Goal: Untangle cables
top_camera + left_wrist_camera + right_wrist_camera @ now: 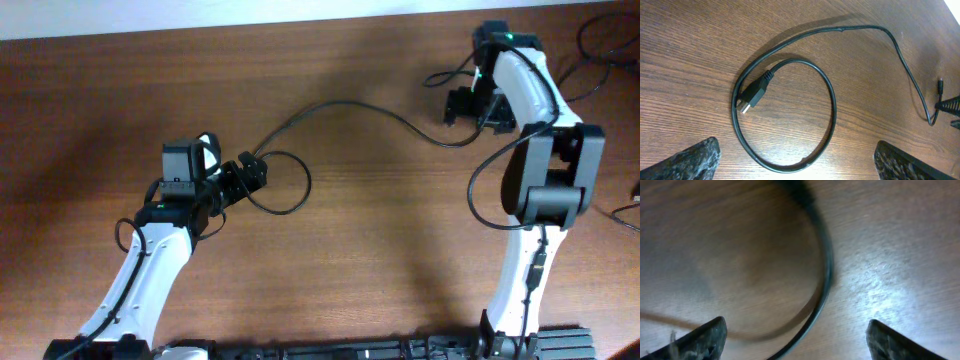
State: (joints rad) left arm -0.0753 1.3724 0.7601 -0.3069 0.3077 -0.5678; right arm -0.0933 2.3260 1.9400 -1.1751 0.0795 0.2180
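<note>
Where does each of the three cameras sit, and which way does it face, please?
Overhead: fixed above the table, looking straight down; the left arm, right arm and cable show.
Left wrist: on the left arm, looking down at the cable's loop and plug; the left fingers frame the bottom corners.
Right wrist: on the right arm, close above the wood and blurred; a cable curve and the right fingers show.
Shared: overhead and left wrist both show the loop.

Thin black cable (345,104) lay flat, unknotted; left end curled in single loop, USB plug (751,96) inside loop, remainder ran rightward.
</note>
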